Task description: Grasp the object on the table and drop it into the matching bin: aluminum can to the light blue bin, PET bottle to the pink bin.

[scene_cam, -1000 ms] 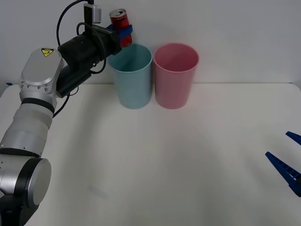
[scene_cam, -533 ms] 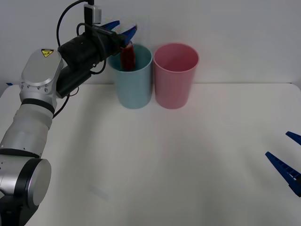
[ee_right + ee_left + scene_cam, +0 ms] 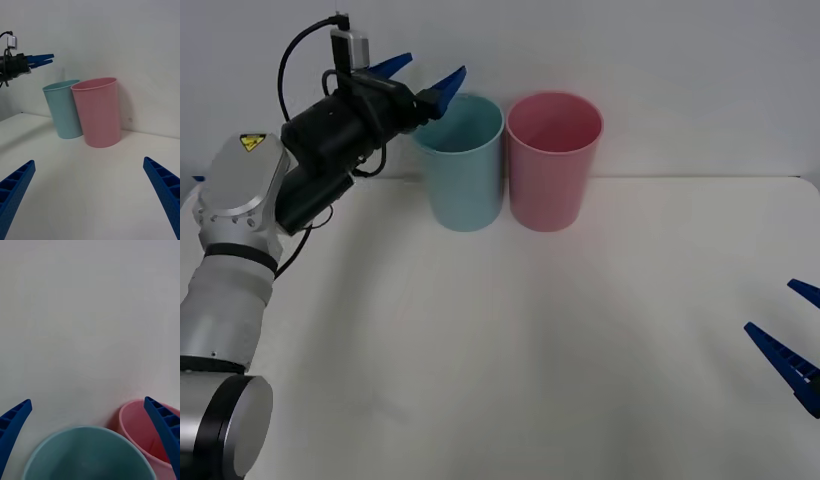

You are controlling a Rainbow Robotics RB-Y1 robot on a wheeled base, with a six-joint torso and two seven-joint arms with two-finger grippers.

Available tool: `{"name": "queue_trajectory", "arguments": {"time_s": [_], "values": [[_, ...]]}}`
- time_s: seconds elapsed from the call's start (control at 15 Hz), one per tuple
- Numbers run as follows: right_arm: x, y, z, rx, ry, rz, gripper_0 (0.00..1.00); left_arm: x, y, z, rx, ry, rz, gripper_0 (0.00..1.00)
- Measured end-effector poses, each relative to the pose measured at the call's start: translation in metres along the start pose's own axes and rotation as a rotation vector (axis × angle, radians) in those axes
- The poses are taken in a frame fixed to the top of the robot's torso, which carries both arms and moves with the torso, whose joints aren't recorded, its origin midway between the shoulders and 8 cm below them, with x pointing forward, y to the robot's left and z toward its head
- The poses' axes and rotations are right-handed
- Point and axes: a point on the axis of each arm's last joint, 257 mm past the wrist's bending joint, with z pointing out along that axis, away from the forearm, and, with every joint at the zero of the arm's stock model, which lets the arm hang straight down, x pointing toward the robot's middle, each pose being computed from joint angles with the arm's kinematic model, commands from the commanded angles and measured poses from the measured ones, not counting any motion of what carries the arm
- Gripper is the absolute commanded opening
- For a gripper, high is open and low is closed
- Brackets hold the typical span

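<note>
A wide, plain white tabletop [image 3: 510, 340] spreads across the front view, and two tall plastic cup-shaped bins of the same size stand side by side at its far edge, against a pale wall. The light blue bin [image 3: 463, 165] with its round rim is on the left, and the pink bin [image 3: 553, 160] stands just beside it on the right; from the right wrist view the two look to be touching or nearly so, the pink one [image 3: 98, 112] partly in front of the blue one [image 3: 63, 108]. What can be seen of the pink bin's inside is pink wall and a patch of red. The left wrist view looks down into the mouth of the light blue bin [image 3: 86, 453], where only smooth blue wall shows; its bottom lies out of view, so whether the small red drink can rests inside cannot be told, and no can is seen on the table. The left gripper [image 3: 420, 78] hangs in the air just above and to the left of the light blue bin's rim, its blue ribbed fingers spread wide with nothing between them. The right gripper [image 3: 798, 335] hangs in the air over the table's right edge, well apart from both bins, fingers likewise spread wide and holding nothing.
</note>
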Motion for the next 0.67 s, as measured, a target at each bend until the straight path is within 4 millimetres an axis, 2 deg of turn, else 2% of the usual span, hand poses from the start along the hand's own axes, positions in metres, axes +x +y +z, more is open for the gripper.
{"name": "queue_trajectory", "arguments": {"time_s": [0.33,0.67], "values": [[0.000,0.000,0.000,0.000,0.000,0.000,1.00,-0.001,0.001,-0.061,-0.032,-0.060,0.004,1.00],[0.000,0.000,0.000,0.000,0.000,0.000,1.00,-0.003,0.010,-0.132,-0.050,-0.077,0.022,1.00]]}}
